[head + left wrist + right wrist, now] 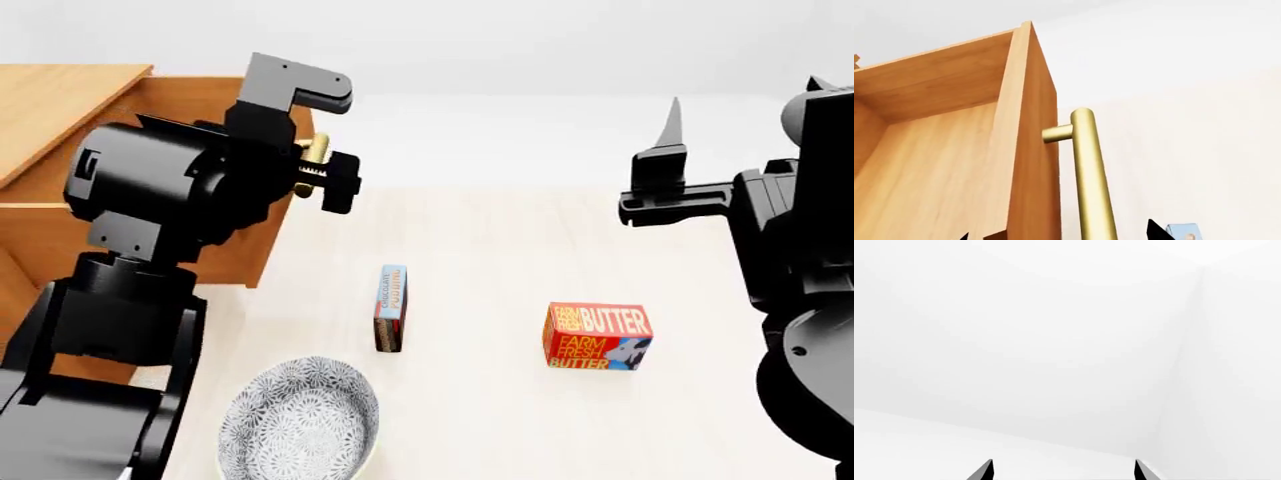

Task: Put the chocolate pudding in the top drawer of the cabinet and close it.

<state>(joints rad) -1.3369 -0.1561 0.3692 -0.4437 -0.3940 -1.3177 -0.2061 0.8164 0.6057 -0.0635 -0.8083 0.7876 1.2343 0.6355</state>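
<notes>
Patterned round bowl [299,420], thin flat chocolate pudding [391,307], wood-grain top drawer [954,150]

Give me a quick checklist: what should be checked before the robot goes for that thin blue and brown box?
1. Orange-brown wooden top drawer pulled out: ok; its inside shows.
2. Drawer inside free: ok in the part seen.
3. Thin light blue and red-brown chocolate pudding box reachable: ok, standing free on the table.
4. Red-orange butter box apart from it: ok.
5. Right gripper open: ok, tips apart, nothing between.
6. Left gripper off the brass bar handle: cannot tell.
</notes>
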